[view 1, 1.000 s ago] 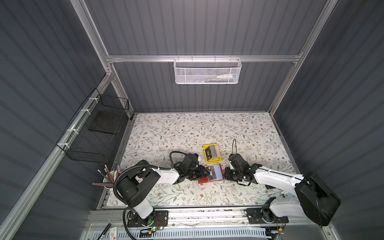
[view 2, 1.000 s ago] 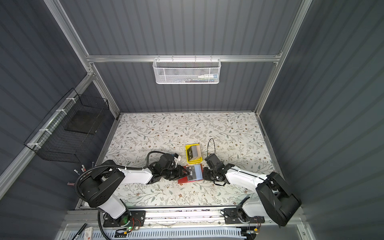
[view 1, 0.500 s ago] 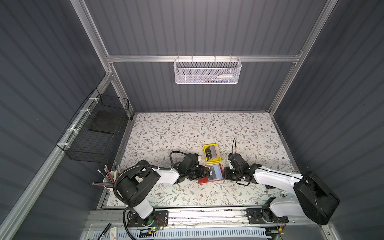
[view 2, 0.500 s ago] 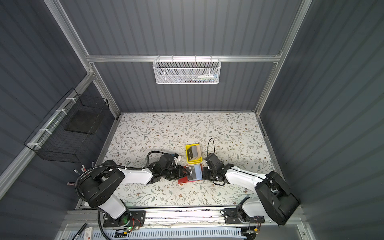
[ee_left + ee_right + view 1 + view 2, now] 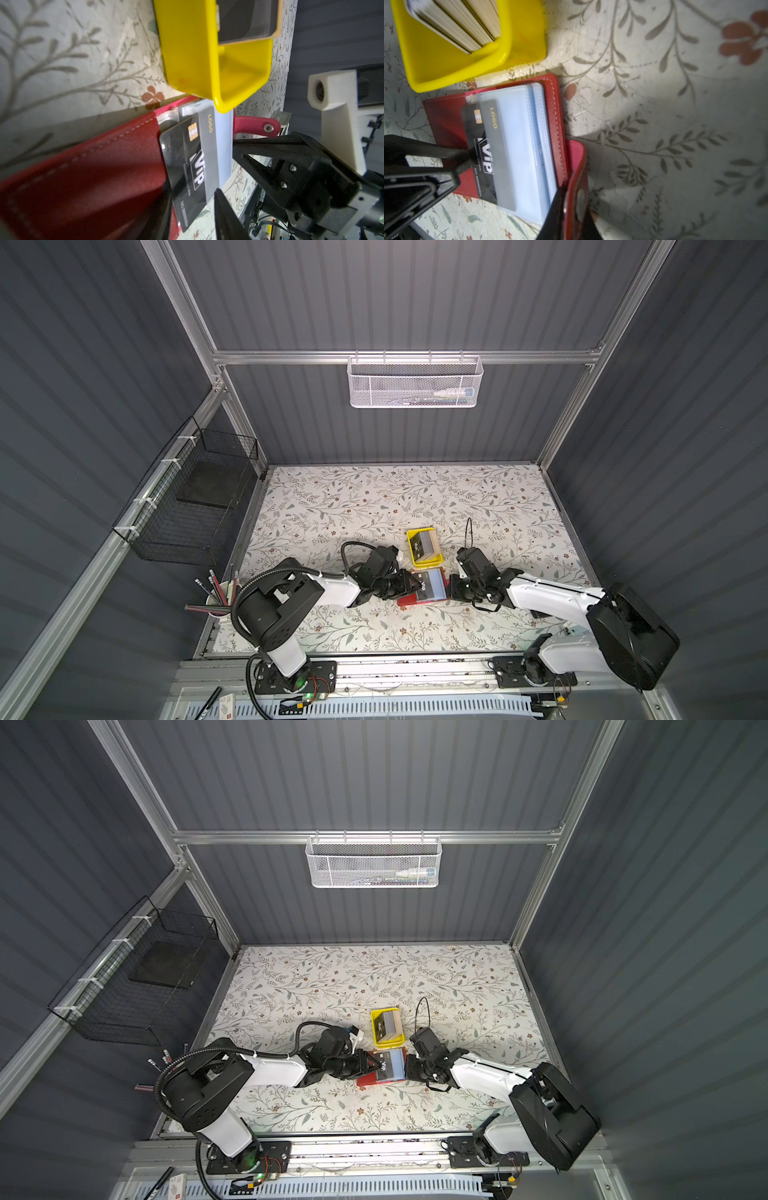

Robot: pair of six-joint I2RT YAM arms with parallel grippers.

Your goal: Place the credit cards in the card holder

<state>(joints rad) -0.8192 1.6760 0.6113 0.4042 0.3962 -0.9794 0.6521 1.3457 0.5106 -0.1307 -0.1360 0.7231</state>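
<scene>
At black VIP card (image 5: 488, 145) edge: left claw (image 5: 470, 157), part open | card partly inside card holder (image 5: 556, 116) pocket | right claw (image 5: 572, 209) clamped narrowly on card holder strap.

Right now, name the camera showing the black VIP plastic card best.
Right wrist view: the black VIP plastic card is close, lettering readable. Left wrist view also shows it close, in front of the red leather card holder. In both top views it is tiny.
</scene>
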